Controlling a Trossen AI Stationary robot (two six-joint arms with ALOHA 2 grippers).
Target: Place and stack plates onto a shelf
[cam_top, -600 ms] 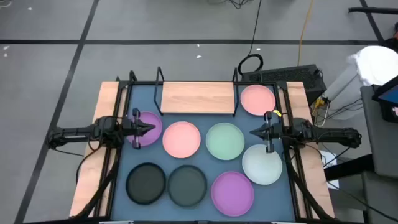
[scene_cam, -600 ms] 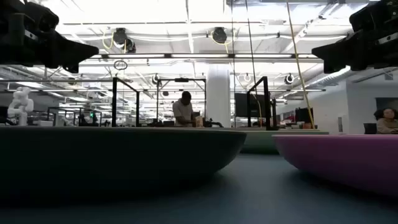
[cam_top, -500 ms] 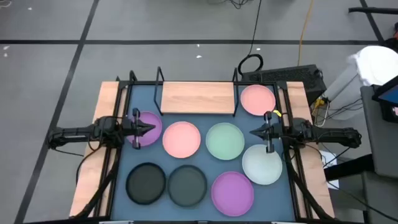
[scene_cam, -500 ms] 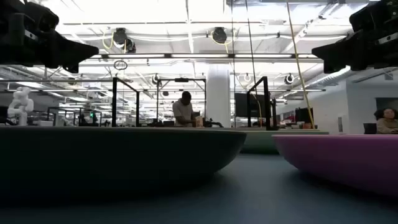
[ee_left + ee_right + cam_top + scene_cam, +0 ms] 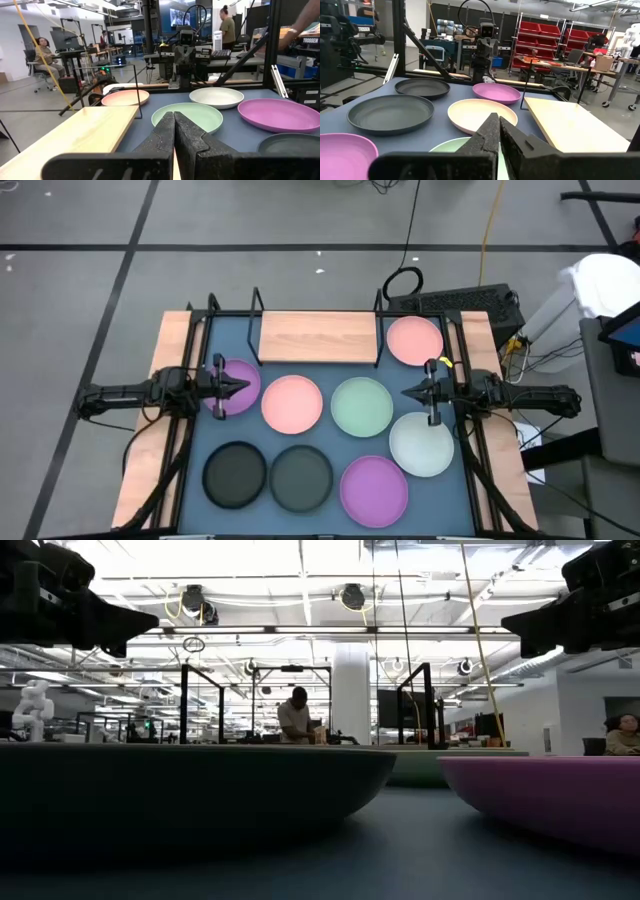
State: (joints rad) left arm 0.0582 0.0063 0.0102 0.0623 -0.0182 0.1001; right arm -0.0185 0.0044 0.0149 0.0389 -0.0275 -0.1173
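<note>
Nothing has moved since the earlier frames: the empty left gripper [image 5: 243,387], fingers pressed shut, hovers over the round matte purple plate [image 5: 240,378], nearer it than the shut right gripper [image 5: 407,392], with the bare light wooden shelf [image 5: 318,337] diagonally beyond.

Eight plates [image 5: 291,402] lie on the mat [image 5: 322,377], seven before the shelf [image 5: 318,337], one right.
</note>
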